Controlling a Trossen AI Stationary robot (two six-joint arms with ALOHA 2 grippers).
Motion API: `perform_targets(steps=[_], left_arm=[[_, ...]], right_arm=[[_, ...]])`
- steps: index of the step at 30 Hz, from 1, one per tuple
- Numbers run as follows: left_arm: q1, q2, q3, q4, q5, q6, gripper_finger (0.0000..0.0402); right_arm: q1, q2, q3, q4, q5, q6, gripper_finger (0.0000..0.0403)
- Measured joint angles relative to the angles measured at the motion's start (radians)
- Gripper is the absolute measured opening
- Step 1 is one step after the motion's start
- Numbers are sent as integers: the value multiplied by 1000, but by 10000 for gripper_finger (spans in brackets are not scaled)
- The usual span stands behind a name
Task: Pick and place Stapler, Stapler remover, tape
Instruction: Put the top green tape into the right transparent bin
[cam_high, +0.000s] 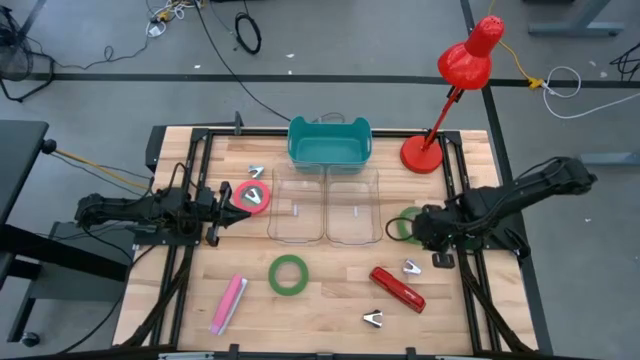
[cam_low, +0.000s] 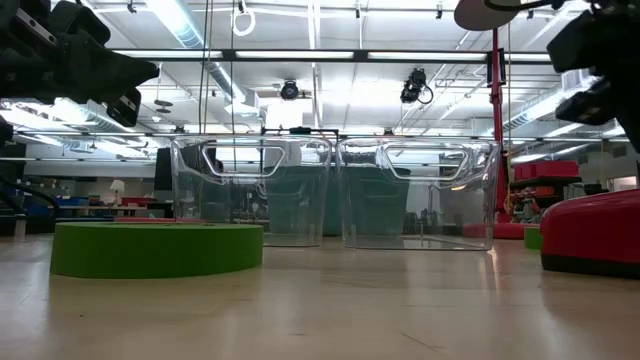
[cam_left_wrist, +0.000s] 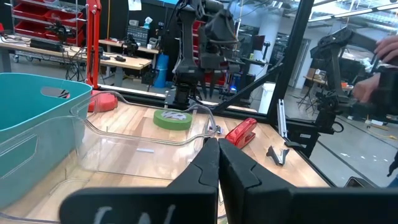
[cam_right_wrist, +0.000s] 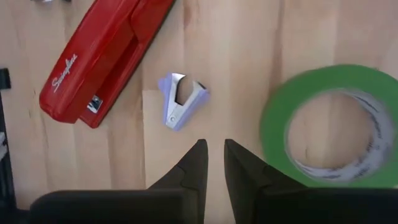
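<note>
As far as the pics show, nothing is binned yet: both clear bins (cam_high: 325, 205) and the teal tub (cam_high: 329, 142) look empty. Red stapler (cam_high: 398, 288) lies at 5 o'clock, pink stapler (cam_high: 228, 303) at 7, removers (cam_high: 411, 267) scattered, green tape (cam_high: 288, 274) at 6. Left gripper (cam_high: 222, 205), jaws nearly closed, empty, sits at 9 beside red tape (cam_high: 253, 195). Right gripper (cam_high: 418, 227), narrow gap, empty, hovers at 3 by other green tape (cam_high: 405, 224). All left to do.
</note>
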Motion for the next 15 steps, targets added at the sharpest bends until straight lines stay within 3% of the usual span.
perform_targets(steps=[6, 15], left_arm=[[0, 0, 0, 0, 0, 0, 3], [0, 0, 0, 0, 0, 0, 3]], right_arm=[[53, 0, -35, 8, 53, 22, 81], [86, 3, -69, 50, 133, 60, 213]])
